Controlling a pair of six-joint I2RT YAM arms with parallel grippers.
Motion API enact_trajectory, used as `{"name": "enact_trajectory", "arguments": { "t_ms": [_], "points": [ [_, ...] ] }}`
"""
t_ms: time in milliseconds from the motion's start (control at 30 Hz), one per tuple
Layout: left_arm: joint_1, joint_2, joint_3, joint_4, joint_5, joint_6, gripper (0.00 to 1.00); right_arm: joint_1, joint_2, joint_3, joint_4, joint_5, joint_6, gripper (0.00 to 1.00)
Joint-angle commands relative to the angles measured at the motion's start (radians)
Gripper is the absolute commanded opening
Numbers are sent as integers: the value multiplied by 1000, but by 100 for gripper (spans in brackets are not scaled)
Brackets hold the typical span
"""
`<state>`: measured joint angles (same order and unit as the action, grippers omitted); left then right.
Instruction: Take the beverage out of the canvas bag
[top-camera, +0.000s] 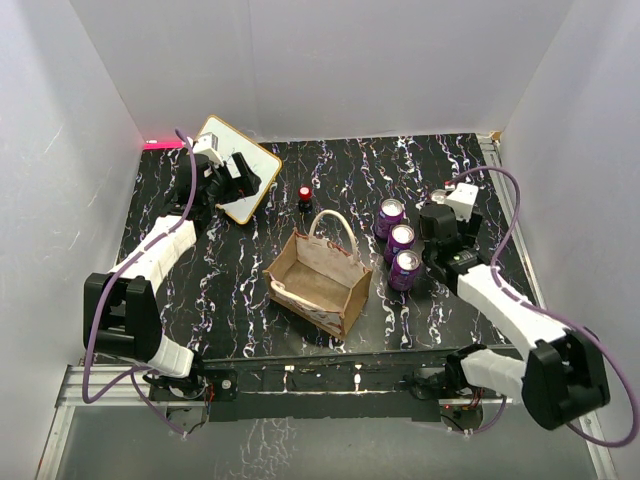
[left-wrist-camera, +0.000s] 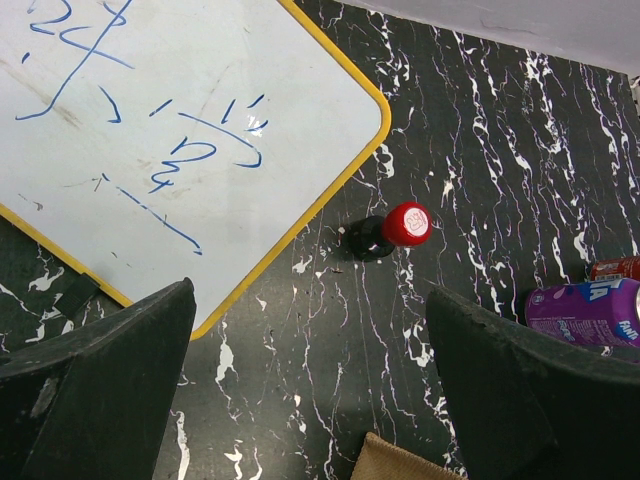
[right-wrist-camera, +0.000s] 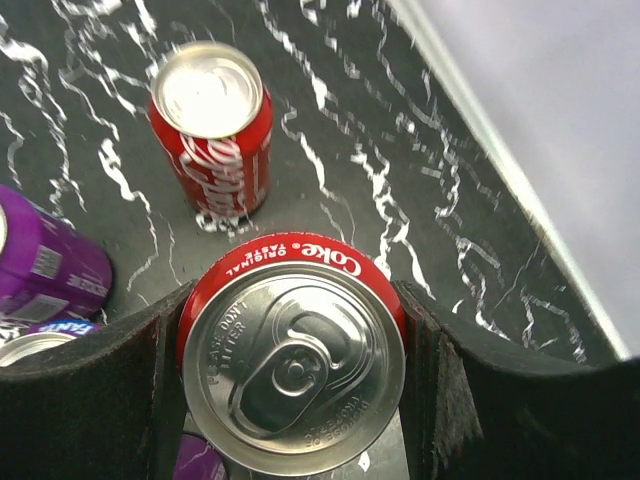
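Coke can (right-wrist-camera: 293, 350) sits clamped in right hand (right-wrist-camera: 292, 385); left hand (left-wrist-camera: 310, 335) hangs spread near whiteboard (left-wrist-camera: 150, 130).

At the back left you have a yellow-framed whiteboard (top-camera: 238, 168) lying askew on the black marbled table (top-camera: 230, 290), scribbled with blue marker. Just off its rounded corner, towards the table's middle, a small dark red-capped bottle (top-camera: 305, 196) stands upright.

Top camera looks down from above the near edge over the whole worktop (top-camera: 230, 300). Left wrist faces down, sharing its whiteboard (left-wrist-camera: 150, 100) — right wrist hangs close above a Coke can (right-wrist-camera: 292, 355).
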<state>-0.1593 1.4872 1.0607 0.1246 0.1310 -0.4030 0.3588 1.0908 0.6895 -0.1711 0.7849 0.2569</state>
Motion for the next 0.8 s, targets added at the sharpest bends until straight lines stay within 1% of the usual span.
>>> {"name": "enact_trajectory", "arguments": {
  "t_ms": [0, 133, 300, 767],
  "points": [
    [0, -42, 41, 0, 2, 6, 97, -47, 70, 131, 23, -70, 167, 8],
    [0, -49, 40, 0, 4, 6, 97, -94, 147, 172, -7, -99, 245, 8],
    [3, -56, 39, 1, 1, 7, 97, -122, 200, 183, -5, -87, 285, 8],
    [6, -52, 38, 6, 9, 1, 97, -165, 300, 161, 78, -68, 257, 8]
  ]
}}
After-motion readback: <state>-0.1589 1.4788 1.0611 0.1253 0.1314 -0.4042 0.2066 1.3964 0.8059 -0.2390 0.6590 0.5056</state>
